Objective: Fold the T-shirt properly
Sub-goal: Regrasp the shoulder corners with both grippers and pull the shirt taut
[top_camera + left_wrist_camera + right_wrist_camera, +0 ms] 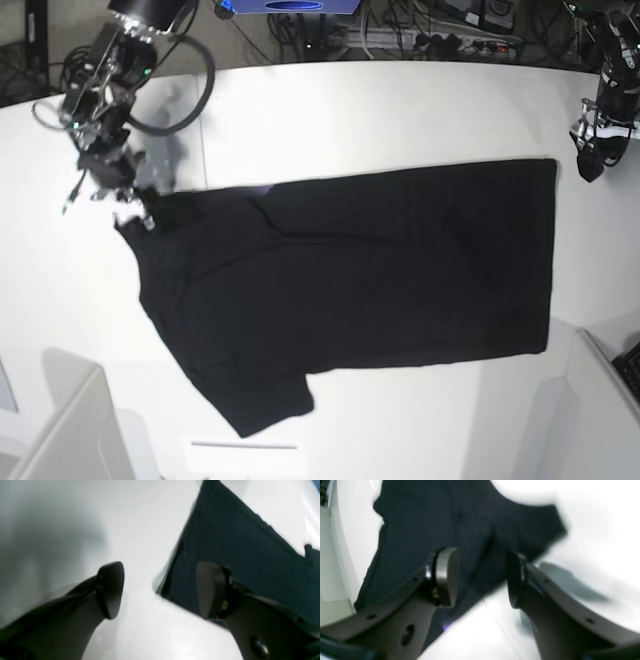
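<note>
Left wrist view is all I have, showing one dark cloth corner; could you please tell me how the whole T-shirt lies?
Observer: The T-shirt lies partly folded on the white table, black side up, with one sleeve pointing toward the base view's bottom edge.
Operator: Thank you. Where is the right gripper, please?
Observer: The right gripper is at the shirt's opposite end, over the shoulder area, open with nothing between its jaws.
Operator: And does my left gripper touch the cloth?
Observer: In the base view the left gripper sits just beyond the hem corner, apart from the cloth.
</note>
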Available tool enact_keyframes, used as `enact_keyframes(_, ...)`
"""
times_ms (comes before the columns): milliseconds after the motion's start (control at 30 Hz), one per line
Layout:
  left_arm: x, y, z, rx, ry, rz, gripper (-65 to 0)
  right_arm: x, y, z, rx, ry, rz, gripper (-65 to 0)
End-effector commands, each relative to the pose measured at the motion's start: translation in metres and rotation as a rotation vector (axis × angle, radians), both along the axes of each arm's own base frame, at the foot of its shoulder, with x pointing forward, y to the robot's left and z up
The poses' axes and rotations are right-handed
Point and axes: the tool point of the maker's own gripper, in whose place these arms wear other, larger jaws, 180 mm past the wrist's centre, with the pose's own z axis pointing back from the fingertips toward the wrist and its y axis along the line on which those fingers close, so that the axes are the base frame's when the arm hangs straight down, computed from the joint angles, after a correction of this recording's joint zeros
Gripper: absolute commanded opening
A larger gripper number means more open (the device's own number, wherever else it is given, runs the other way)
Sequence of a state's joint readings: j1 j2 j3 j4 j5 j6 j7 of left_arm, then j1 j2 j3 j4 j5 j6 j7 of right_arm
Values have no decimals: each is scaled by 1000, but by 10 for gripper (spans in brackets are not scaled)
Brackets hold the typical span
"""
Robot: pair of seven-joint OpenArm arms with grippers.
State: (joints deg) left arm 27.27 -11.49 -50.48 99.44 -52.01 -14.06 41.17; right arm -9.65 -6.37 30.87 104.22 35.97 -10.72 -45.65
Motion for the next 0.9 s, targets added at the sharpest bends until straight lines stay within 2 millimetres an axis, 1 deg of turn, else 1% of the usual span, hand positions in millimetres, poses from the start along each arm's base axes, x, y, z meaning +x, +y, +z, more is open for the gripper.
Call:
enact_keyframes(0, -3, 4, 6, 19, -12, -12, -211, 0, -17, 7, -32, -29, -52, -333)
enact_keyframes(33, -9, 4, 0, 13, 6, -9, -211, -6, -23, 3, -28, -16, -73, -332)
enact_keyframes(100, -16, 7, -9, -3, 31, 4, -211, -14, -25, -11, -13, 23, -89, -330)
enact_keyframes(200, -27, 11, -22, -25, 68, 24, -211, -17, -24, -26, 12, 60, -94, -329)
enact_keyframes(300, -29, 10, -26, -34, 76, 27, -211, -18, -27, -39, 24, 93, -92, -329)
enact_keyframes(367, -30, 9, -28, -38, 80, 27, -211, -13, -28, -46, 31, 95, -104, -329)
enact_keyframes(467, -29, 9, -28, -39, 80, 26, -211, -11, -28, -58, 36, 106, -121, -329)
enact_keyframes(567, -29, 8, -29, -42, 80, 26, -211, -5, -31, -63, 38, 116, -114, -329)
enact_keyframes(733, -27, 8, -28, -42, 74, 26, -211, 10, -28, -68, 70, 117, -116, -329)
enact_keyframes(867, -25, 8, -28, -43, 71, 25, -211, 12, -24, -72, 84, 126, -109, -329)
